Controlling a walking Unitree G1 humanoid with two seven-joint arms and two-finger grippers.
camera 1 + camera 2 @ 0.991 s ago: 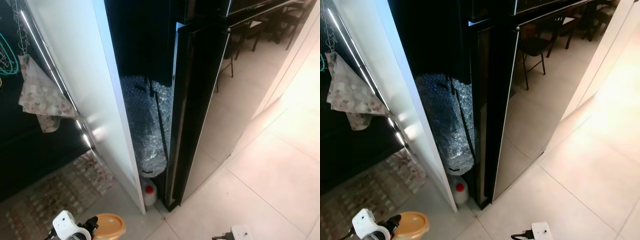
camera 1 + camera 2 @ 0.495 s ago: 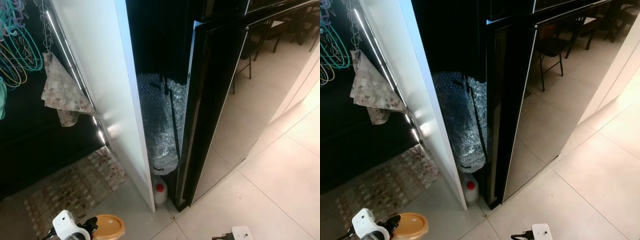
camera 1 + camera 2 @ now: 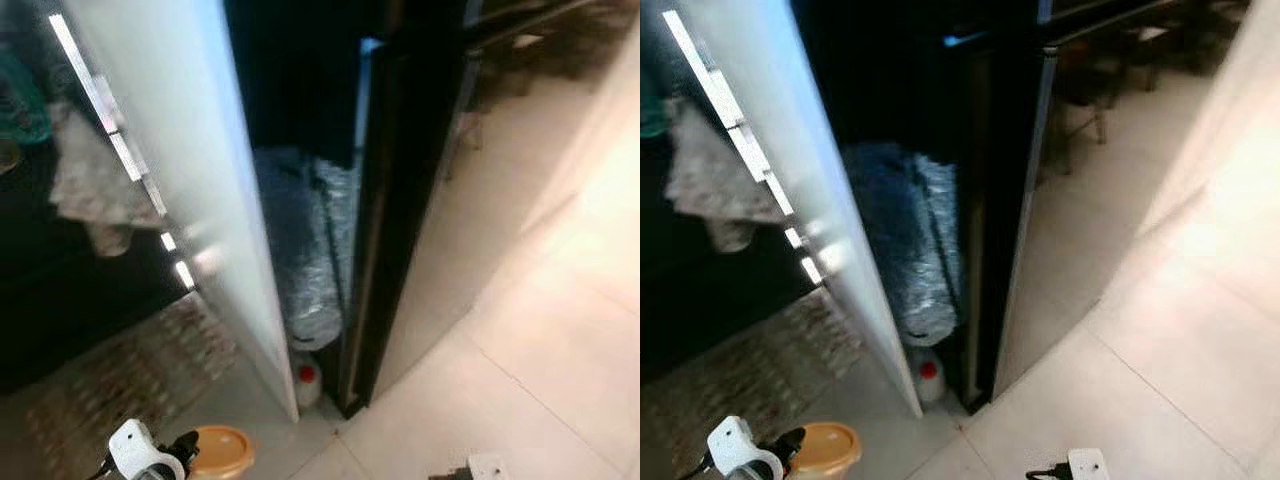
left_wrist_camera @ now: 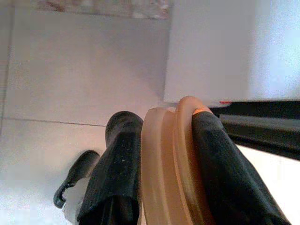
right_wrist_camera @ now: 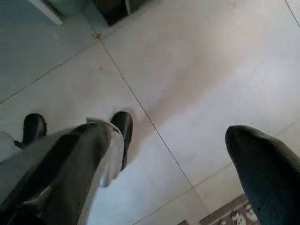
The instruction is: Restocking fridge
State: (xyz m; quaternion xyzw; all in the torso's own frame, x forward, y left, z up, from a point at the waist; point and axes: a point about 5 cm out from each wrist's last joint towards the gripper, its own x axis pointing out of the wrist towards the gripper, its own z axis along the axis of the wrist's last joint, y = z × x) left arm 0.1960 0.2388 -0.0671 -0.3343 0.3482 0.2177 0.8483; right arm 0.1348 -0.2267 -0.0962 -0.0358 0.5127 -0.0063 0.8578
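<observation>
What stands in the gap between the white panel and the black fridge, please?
In the left eye view, a bubble-wrapped roll stands between the white panel and black fridge, with a red-capped white jug below it.

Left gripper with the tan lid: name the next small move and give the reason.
Probably step closer and square up to the fridge before raising anything. The left gripper is clamped on the tan lid low over the tiled floor, the eye views are blurred, and ahead stands a narrow dark gap between the white door and the fridge, with a bubble-wrap roll in it.
</observation>
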